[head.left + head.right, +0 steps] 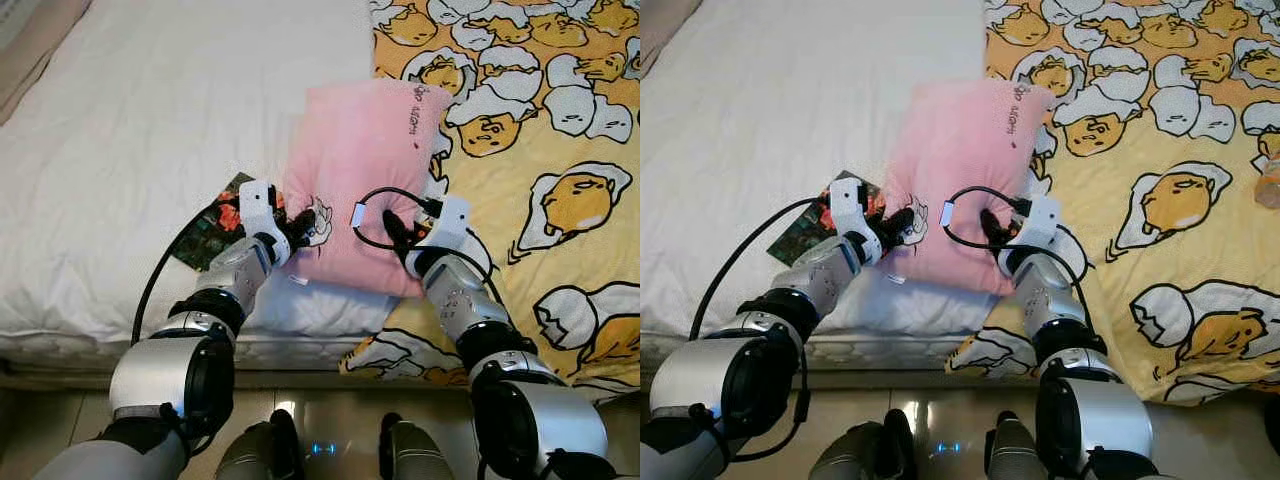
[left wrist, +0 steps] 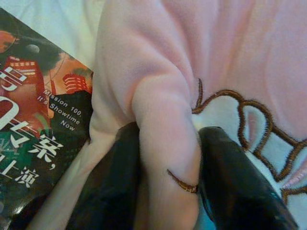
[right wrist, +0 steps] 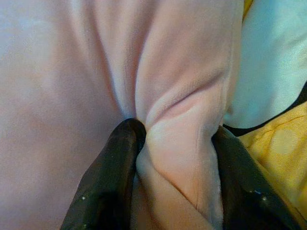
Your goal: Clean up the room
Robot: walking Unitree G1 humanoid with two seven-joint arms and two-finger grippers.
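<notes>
A pink pillow (image 1: 360,160) with brown embroidery lies on the bed, across the seam between the white sheet and the yellow blanket. My left gripper (image 1: 296,228) is shut on a fold at the pillow's near left corner; the pinched pink fabric (image 2: 168,158) bulges between its black fingers (image 2: 110,187). At the near right edge my right gripper (image 1: 393,232) is shut on another fold of the pillow (image 3: 177,143), with a black finger (image 3: 105,182) on each side.
A dark printed booklet (image 1: 210,232) lies on the white sheet (image 1: 150,130), partly under the pillow's left corner. The yellow cartoon-egg blanket (image 1: 560,200) covers the bed's right side. The bed's front edge (image 1: 300,355) and a strip of floor are near my legs.
</notes>
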